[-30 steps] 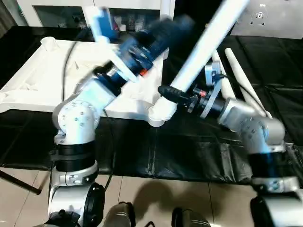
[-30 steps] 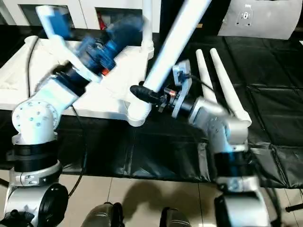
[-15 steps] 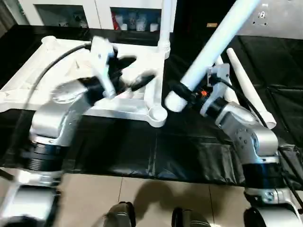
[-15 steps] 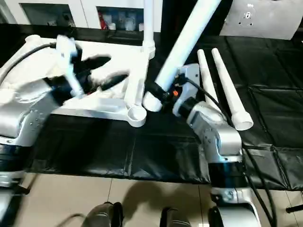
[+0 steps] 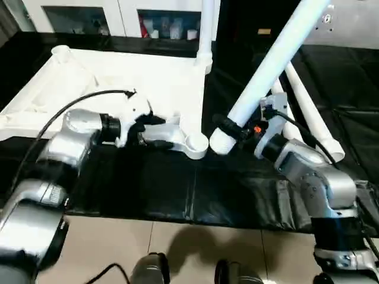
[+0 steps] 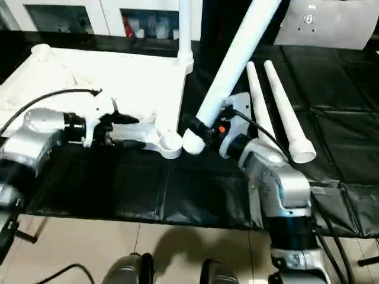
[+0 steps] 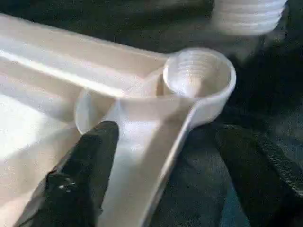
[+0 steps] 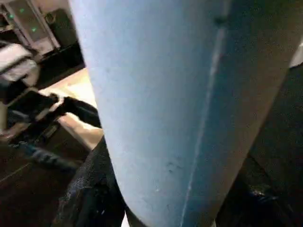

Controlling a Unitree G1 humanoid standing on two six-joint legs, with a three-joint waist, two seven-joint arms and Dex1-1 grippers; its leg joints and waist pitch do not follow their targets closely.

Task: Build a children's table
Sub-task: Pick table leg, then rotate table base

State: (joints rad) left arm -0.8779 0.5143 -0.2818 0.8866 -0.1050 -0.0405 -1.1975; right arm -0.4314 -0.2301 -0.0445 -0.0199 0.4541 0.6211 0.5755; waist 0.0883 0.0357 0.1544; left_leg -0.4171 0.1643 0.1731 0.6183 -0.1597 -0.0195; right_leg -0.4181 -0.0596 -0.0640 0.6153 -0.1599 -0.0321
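On the black-covered worktop (image 5: 177,189), the white table top (image 5: 118,83) lies underside up, one leg (image 5: 206,29) already standing upright in its far corner socket. At the near corner, the left gripper (image 5: 159,131) reaches in level from the robot's left, its jaws spread open around the rim of the top just short of the round threaded socket (image 5: 196,142); in the left wrist view one black finger (image 7: 90,161) lies over the ribbed underside and the other sits outside the edge, over the black cover. The right gripper (image 5: 228,125) has its jaws closed around the thick end of a second leg (image 5: 278,56), which slants up and away, its threaded end hanging just beside the socket, apart from it. Two more legs (image 6: 281,112) lie side by side on the worktop to the robot's right. Behind stands a white cabinet (image 5: 118,15) with glass doors.
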